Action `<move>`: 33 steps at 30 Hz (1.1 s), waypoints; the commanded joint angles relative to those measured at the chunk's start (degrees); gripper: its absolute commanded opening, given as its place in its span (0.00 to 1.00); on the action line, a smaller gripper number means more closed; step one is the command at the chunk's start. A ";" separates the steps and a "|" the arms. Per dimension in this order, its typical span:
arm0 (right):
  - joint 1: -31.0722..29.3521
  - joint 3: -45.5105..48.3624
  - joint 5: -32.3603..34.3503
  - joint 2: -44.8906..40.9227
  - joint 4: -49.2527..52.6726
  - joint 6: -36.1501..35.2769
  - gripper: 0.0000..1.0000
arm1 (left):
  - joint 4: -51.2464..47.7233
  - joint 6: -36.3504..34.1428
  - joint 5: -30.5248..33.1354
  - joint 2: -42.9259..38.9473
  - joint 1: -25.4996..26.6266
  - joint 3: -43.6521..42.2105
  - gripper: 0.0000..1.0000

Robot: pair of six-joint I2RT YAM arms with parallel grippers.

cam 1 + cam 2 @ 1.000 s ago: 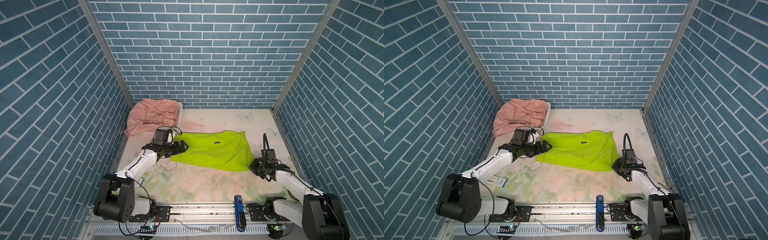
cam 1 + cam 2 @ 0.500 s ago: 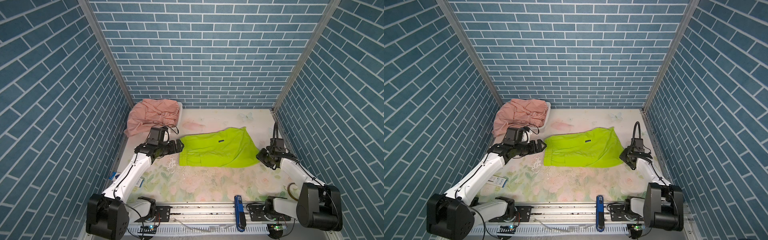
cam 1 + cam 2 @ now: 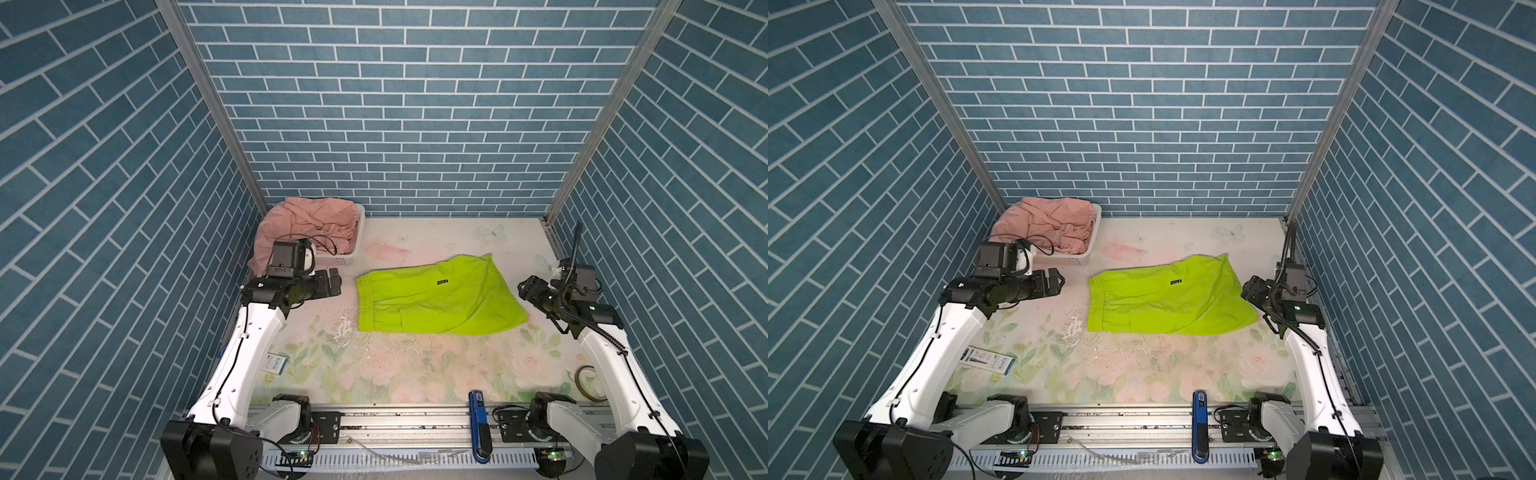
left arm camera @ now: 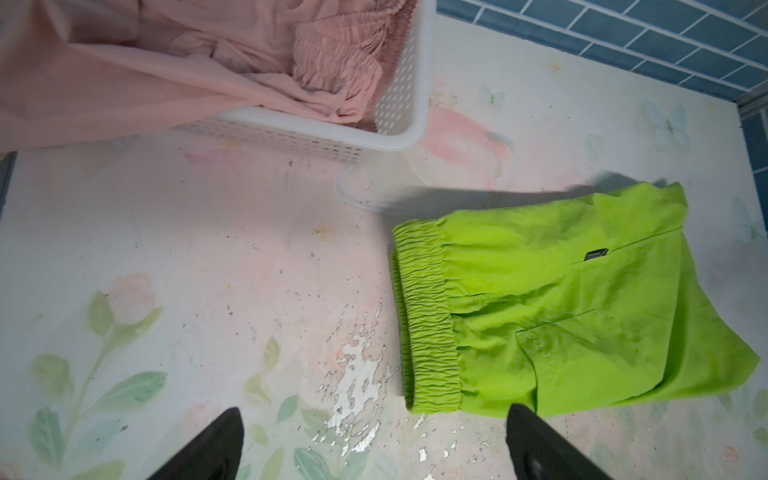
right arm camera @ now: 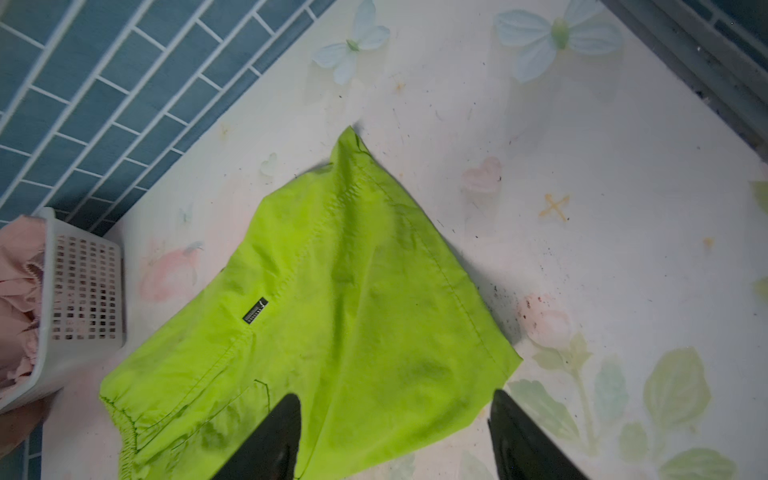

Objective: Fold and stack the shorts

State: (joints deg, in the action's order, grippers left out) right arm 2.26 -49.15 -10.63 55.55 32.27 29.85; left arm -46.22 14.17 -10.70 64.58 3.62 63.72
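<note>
Neon lime-green fabric shorts [image 3: 436,303] carry a small black logo [image 3: 442,282]; salmon-pink fabric shorts [image 3: 307,220]; pale surface [image 3: 415,365] printed with pastel flowers.

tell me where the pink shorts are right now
In both top views the pink shorts lie bunched in the white basket at the table's far left corner, just behind the left gripper and apart from the green shorts.
</note>
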 commanded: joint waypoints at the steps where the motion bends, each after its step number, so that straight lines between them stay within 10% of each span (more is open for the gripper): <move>1: -2.08 -2.28 -6.39 -2.44 1.96 -6.43 0.74 | -1.79 -2.51 -1.53 -1.61 -5.17 -2.03 1.00; 9: -41.55 -6.81 8.57 10.37 -5.49 -22.82 0.73 | -1.71 -1.31 -1.27 -1.88 -11.39 -3.20 1.00; 15: -61.59 -14.02 16.91 31.07 -10.39 -34.84 0.78 | 1.94 0.85 -12.70 -1.47 -23.91 -5.77 1.00; 33: -71.30 -37.84 26.01 65.42 -14.70 -57.28 0.90 | 1.82 0.37 -12.62 -2.08 -26.84 -6.24 1.00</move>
State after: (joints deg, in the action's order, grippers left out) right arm -69.21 -85.73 12.19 118.98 17.65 -20.99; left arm -44.10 14.79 -23.35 63.33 -22.90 57.76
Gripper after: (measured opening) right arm 0.896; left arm 0.996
